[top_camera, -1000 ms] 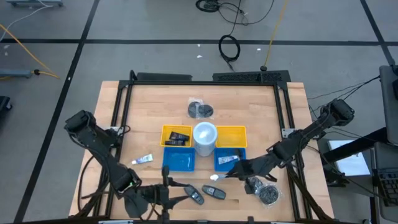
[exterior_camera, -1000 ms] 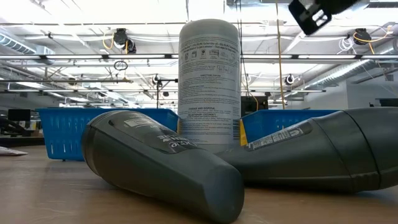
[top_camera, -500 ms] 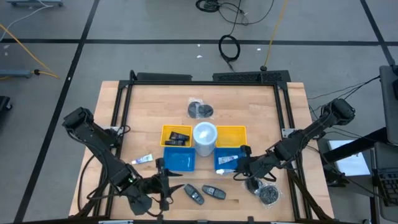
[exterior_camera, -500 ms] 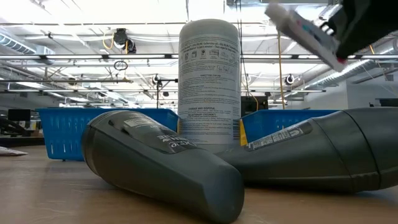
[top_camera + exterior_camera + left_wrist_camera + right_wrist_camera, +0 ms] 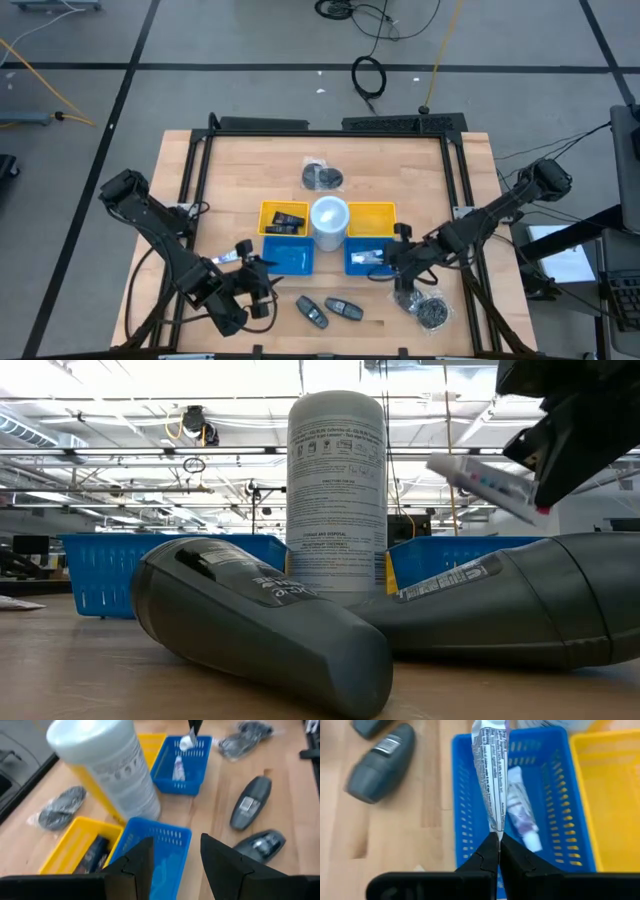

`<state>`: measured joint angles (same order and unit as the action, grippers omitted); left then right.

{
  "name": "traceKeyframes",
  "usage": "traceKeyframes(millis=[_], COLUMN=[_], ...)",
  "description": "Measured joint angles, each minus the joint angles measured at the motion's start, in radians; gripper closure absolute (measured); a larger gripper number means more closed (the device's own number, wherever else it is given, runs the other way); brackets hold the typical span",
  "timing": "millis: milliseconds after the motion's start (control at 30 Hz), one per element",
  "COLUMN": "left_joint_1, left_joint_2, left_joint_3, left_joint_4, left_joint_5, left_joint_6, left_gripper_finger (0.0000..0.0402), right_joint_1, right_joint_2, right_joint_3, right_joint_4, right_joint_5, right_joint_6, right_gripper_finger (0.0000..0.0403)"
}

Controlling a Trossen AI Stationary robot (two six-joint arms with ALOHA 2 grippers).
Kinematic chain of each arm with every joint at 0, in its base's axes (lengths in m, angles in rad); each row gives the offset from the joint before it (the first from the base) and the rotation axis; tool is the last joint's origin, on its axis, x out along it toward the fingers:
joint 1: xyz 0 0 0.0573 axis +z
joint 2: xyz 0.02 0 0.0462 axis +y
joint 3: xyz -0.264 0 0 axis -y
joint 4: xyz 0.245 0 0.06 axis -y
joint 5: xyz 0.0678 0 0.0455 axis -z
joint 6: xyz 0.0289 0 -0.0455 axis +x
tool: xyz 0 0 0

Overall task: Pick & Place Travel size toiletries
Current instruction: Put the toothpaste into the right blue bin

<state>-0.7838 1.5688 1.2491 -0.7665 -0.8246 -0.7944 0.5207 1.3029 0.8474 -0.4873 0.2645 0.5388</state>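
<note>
In the right wrist view my right gripper [image 5: 498,842] is shut on a white toiletry tube [image 5: 491,775] with fine print. It hovers over the right blue basket [image 5: 457,795], where a second tube [image 5: 521,810] lies flat on the floor. The low view shows the held tube [image 5: 487,485] in the air, slanting. A third tube [image 5: 228,257] lies flat on the wood left of the left blue basket [image 5: 290,262]. My left gripper [image 5: 252,272] is open, touches nothing, and hangs by that basket's near-left corner. My right gripper pinches the tube's flat crimped end [image 5: 494,831] between its two fingertips, edge-on. The tube sticks out forward beyond the fingers, cap end farthest away. It is lifted clear above the right blue basket, tilted, with the cap end higher in the low view.
A tall white canister [image 5: 328,220] stands between two yellow baskets [image 5: 283,218] [image 5: 375,215]. Two black gadgets [image 5: 312,312] [image 5: 345,308] lie near the near edge. Clear bags of grey bits lie at the far middle [image 5: 322,177] and near right [image 5: 430,308].
My right gripper has carried the tube down from high above the wood near the near edge, toward the far edge and right, to above the right blue basket. My left gripper has swung toward the far edge and left, up to the left blue basket's near-left corner.
</note>
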Motion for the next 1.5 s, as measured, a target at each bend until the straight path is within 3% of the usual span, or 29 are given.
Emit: traceKeyframes(millis=[367,800,1167,1500], left_joint_1=[0.012,0.012,0.011,0.009], left_joint_2=[0.000,0.000,0.001,0.001], left_joint_3=[0.000,0.000,-0.007,-0.126], left_joint_4=[-0.346,-0.457,-0.583,-0.637], left_joint_5=[0.120,0.249,0.554,0.764], left_joint_6=[-0.305,-0.418,-0.472,-0.520], left_gripper_finger=[0.0245,0.0245,0.0245,0.0245], right_joint_1=[-0.023,-0.023,-0.022,-0.022], right_joint_2=[0.000,0.000,0.000,0.000], right_joint_3=[0.000,0.000,0.000,0.000], right_joint_4=[-0.032,-0.049,0.061,0.196], right_joint_5=[-0.003,0.051,0.052,0.049], right_joint_6=[0.010,0.008,-0.039,-0.125], right_gripper_finger=[0.0403,0.0349,0.0306,0.0291])
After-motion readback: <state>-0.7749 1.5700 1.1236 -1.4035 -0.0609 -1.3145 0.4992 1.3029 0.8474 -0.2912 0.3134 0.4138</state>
